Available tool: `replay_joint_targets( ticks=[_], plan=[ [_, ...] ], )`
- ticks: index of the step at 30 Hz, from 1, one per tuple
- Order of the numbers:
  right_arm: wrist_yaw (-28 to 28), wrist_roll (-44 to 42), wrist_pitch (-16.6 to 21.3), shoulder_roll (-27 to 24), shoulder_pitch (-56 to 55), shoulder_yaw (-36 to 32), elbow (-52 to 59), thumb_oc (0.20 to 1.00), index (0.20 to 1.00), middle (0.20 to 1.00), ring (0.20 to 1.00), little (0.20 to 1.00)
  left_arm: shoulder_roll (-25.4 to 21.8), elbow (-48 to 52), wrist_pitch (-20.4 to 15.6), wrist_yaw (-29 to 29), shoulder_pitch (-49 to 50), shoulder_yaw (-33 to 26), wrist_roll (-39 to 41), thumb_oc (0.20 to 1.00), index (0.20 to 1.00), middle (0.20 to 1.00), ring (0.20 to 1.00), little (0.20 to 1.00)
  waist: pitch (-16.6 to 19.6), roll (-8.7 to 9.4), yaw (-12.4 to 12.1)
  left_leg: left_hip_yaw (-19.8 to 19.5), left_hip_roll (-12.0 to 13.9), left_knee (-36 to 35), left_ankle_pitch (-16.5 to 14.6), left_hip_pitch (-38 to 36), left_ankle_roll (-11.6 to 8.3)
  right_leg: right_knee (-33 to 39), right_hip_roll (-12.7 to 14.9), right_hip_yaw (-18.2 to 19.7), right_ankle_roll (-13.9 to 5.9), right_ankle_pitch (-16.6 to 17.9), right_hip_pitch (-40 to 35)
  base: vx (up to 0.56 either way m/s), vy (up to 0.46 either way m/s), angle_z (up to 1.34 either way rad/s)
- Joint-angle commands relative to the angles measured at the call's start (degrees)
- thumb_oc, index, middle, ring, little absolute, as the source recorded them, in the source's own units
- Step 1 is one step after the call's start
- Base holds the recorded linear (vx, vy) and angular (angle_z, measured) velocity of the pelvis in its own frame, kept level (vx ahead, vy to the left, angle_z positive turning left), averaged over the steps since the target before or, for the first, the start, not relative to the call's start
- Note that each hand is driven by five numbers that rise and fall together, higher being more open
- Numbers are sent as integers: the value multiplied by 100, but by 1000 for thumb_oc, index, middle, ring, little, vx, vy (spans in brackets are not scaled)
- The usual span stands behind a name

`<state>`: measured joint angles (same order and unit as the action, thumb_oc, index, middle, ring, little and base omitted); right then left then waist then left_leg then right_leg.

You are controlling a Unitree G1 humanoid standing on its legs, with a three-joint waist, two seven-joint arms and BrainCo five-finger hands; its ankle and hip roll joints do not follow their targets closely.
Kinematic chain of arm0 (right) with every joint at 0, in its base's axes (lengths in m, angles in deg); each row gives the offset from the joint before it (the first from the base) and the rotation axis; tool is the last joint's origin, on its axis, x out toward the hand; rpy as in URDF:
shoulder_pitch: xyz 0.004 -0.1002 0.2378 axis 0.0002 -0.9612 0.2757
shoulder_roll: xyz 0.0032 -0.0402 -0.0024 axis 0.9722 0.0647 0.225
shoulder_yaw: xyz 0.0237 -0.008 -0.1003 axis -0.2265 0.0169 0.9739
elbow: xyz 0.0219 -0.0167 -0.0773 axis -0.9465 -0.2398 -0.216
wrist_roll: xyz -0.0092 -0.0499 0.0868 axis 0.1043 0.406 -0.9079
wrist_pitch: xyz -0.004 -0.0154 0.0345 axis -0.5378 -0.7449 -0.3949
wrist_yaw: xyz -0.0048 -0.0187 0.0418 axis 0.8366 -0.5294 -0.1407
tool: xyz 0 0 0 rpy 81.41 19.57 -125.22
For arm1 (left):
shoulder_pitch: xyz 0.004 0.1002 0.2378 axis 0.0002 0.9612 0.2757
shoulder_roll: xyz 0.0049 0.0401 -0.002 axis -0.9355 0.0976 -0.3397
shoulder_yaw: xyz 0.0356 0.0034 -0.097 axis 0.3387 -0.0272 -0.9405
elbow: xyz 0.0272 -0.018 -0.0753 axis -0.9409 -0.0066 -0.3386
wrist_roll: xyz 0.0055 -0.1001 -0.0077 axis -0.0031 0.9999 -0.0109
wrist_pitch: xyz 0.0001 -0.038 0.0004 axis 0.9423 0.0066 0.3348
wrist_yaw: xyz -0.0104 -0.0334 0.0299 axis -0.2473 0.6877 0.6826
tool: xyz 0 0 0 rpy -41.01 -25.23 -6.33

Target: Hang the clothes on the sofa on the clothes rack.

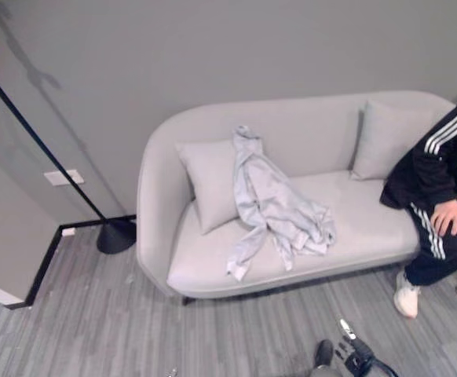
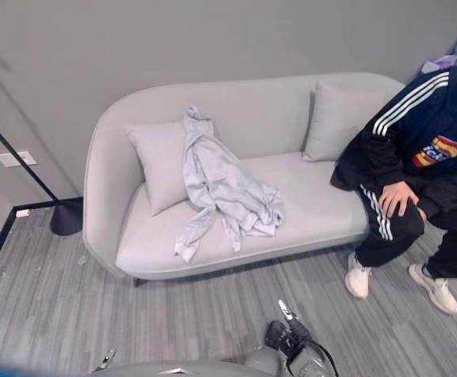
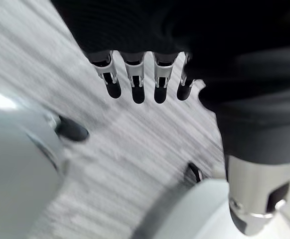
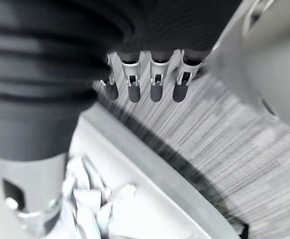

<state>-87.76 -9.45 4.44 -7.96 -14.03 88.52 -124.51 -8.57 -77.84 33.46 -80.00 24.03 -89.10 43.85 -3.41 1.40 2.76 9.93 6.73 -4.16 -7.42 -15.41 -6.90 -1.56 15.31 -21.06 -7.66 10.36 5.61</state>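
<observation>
**Shirt on the sofa, both hands empty**

A pale grey shirt [image 1: 272,206] lay crumpled on the sofa [image 1: 354,236], its top draped up against the backrest beside the left cushion [image 1: 209,181], 1 sleeve trailing to the seat's front edge. A 2nd cushion [image 1: 385,137] leaned at the right end, next to a seated person [image 2: 417,173] in a dark striped tracksuit. The black rack [image 1: 24,126] stood well left of the sofa, its round base on the floor by the wall. My left hand [image 3: 135,82] hung over the grey floor [image 1: 95,322], fingers straight and relaxed, holding nothing. My right hand [image 4: 142,79] hung likewise spread in front of the sofa, apart from the shirt.
</observation>
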Motion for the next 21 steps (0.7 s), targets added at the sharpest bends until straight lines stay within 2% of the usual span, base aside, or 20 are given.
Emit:
replay_joint_targets(
  ticks=[1, 3, 4, 7, 8, 9, 10, 11, 12, 14, 16, 17, 18, 19, 21],
  plan=[
    [-23, 605, 333, -86, 642, 207, 188, 1000, 1000, 1000, 1000, 1000, 126, 72, -174, 1, -438, 208, 48, 1000, 1000, 1000, 1000, 1000, -213, -216, -4, -144, 861, 504, 197, -13, -102, -844, -20, 138, -136, -758, 687, 323, -382, 37],
    [6, 839, 366, -123, 722, 459, 257, 1000, 1000, 1000, 1000, 1000, 167, 194, -179, 48, -542, 300, 139, 1000, 1000, 1000, 1000, 1000, -195, -238, -38, -276, 1055, 971, 718, 277, -142, -790, -270, 24, 82, -976, 540, 283, -380, 16],
    [26, 1080, 373, -146, 747, 745, 462, 1000, 1000, 1000, 1000, 1000, 191, 372, -170, 57, -573, 359, 183, 1000, 1000, 1000, 1000, 1000, -176, -241, -113, -292, 1281, 1622, 1163, 490, -203, -561, -617, -29, 261, -1260, 164, 365, -489, 9],
    [48, 1527, 335, -270, 729, 1068, 719, 1000, 1000, 1000, 1000, 1000, 189, 690, -141, 80, -543, 445, 186, 1000, 1000, 1000, 1000, 1000, -282, -70, -291, -366, 1545, 3106, 1761, 1128, -107, -54, -994, -65, 636, -1471, -460, 297, -438, -1],
    [54, 1648, 309, -322, 756, 1129, 708, 1000, 1000, 1000, 1000, 1000, 195, 742, -130, 90, -530, 497, 134, 1000, 1000, 1000, 1000, 1000, -337, -16, -337, -288, 1596, 3406, 1735, 1285, -53, 73, -1057, -66, 703, -1508, -645, 240, -292, -17],
    [68, 1750, 279, -356, 787, 1185, 704, 1000, 1000, 1000, 1000, 1000, 217, 802, -142, 80, -514, 526, 166, 1000, 1000, 1000, 1000, 1000, -380, 9, -399, -280, 1486, 3519, 1492, 1456, 9, 192, -1096, -25, 706, -1544, -790, 235, -195, -20],
    [49, 1849, 262, -403, 817, 1259, 759, 1000, 1000, 1000, 1000, 1000, 234, 922, -149, 77, -485, 549, 243, 1000, 1000, 1000, 1000, 1000, -431, 46, -506, -376, 1220, 3619, 1211, 1756, 55, 295, -1095, 49, 713, -1567, -909, 282, -111, -9],
    [19, 1989, 251, -466, 816, 1327, 930, 1000, 1000, 1000, 1000, 1000, 240, 1097, -177, 78, -405, 506, 413, 1000, 1000, 1000, 1000, 1000, -446, 79, -606, -329, 945, 3339, 916, 2188, 68, 413, -1115, 47, 674, -1630, -1083, 206, -58, 1],
    [20, 1990, 248, -467, 811, 1328, 934, 1000, 1000, 1000, 1000, 1000, 240, 1100, -176, 79, -399, 508, 415, 1000, 1000, 1000, 1000, 1000, -443, 83, -607, -323, 939, 3331, 916, 2180, 73, 415, -1109, 48, 671, -1629, -1086, 193, -21, -1],
    [7, 2031, 263, -510, 779, 1391, 1198, 1000, 1000, 1000, 1000, 1000, 261, 1376, -253, 139, -304, 458, 647, 1000, 1000, 1000, 1000, 1000, -459, 153, -679, -59, 923, 2702, 874, 2500, 12, 485, -1066, -7, 619, -1674, -1235, 156, 23, -22],
    [42, 2180, 295, -551, 816, 1466, 1301, 1000, 1000, 1000, 1000, 1000, 275, 1600, -254, 181, -219, 453, 735, 1000, 1000, 1000, 1000, 1000, -486, 157, -784, -100, 756, 1950, 1001, 2703, -51, 500, -1095, 25, 590, -1740, -1344, 162, 57, -20],
    [43, 2182, 294, -550, 815, 1467, 1302, 1000, 1000, 1000, 1000, 1000, 276, 1605, -253, 184, -215, 453, 735, 1000, 1000, 1000, 1000, 1000, -489, 165, -782, -93, 743, 1917, 1017, 2682, -49, 499, -1085, 24, 589, -1743, -1350, 174, 121, -23],
    [69, 2455, 289, -555, 938, 1580, 1435, 1000, 1000, 1000, 1000, 1000, 286, 1647, -259, 215, -210, 413, 816, 1000, 1000, 1000, 1000, 1000, -553, 102, -918, -390, 653, 1185, 1565, 2854, -131, 420, -1133, 17, 572, -1785, -1448, 187, 131, -28],
    [81, 2638, 290, -558, 1005, 1681, 1500, 1000, 1000, 1000, 1000, 1000, 297, 1607, -265, 232, -231, 404, 837, 1000, 1000, 1000, 1000, 1000, -589, 90, -979, -549, 668, 978, 1702, 2909, -185, 362, -1143, 55, 551, -1847, -1510, 264, 171, -20],
    [82, 2935, 253, -584, 1061, 1848, 1653, 1000, 1000, 1000, 1000, 1000, 341, 1554, -249, 229, -226, 362, 867, 1000, 1000, 1000, 1000, 1000, -607, 76, -1038, -743, 716, 810, 1778, 2865, -227, 197, -1136, 159, 529, -1970, -1627, 245, 123, -41]
  ],
)
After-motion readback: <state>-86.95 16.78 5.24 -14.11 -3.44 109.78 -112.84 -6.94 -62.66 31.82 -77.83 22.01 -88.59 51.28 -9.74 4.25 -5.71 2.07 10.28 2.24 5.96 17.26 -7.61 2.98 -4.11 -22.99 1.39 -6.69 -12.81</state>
